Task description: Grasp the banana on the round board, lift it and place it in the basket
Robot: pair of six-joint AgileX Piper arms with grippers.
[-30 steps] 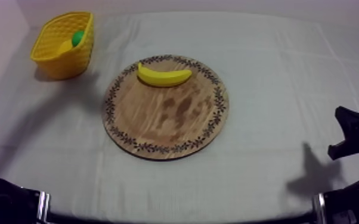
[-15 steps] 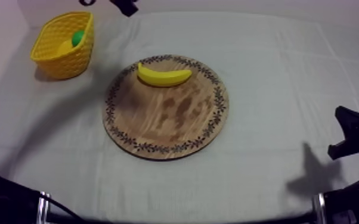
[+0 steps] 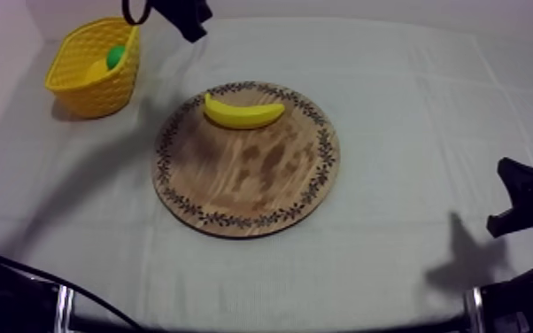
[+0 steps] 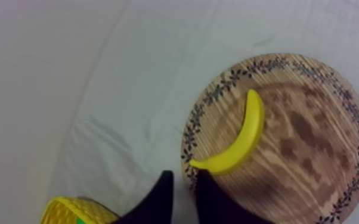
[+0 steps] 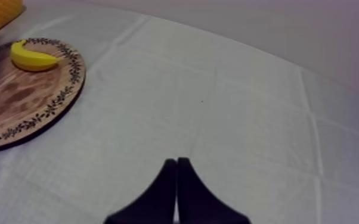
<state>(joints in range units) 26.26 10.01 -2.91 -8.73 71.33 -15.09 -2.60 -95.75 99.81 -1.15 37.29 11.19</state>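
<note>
Hanging at the upper left of the top view, the left gripper (image 3: pixel 189 25) sat above the cloth, beyond the far rim of the round wooden board (image 3: pixel 245 190) and just right of the yellow basket (image 3: pixel 93 89). In the left wrist view its black fingers stood only narrowly parted, with nothing between them, just off the board's patterned rim and near one tip of the banana (image 4: pixel 241 143).

The banana (image 3: pixel 243 112) lay flat on the far part of the board, close to the rim, with its curve bowing toward the board's centre. The basket stood at the upper left, well apart from the board, and something green (image 3: pixel 115 56) showed inside it. The right gripper (image 5: pixel 176 164) rested low at the lower right, its fingers pressed together into a wedge, well away from the board.

The step in hand looked like the approach to the banana. To do it well, the fingers probably needed to spread wider than the fruit before descending. They should straddle its thick middle across the short width, not catch a tapering end, where the smooth toy might swivel or slip. Coming straight down would avoid nudging it over the nearby rim. A clear lift would then be wise, since the basket's wall looked tall.
</note>
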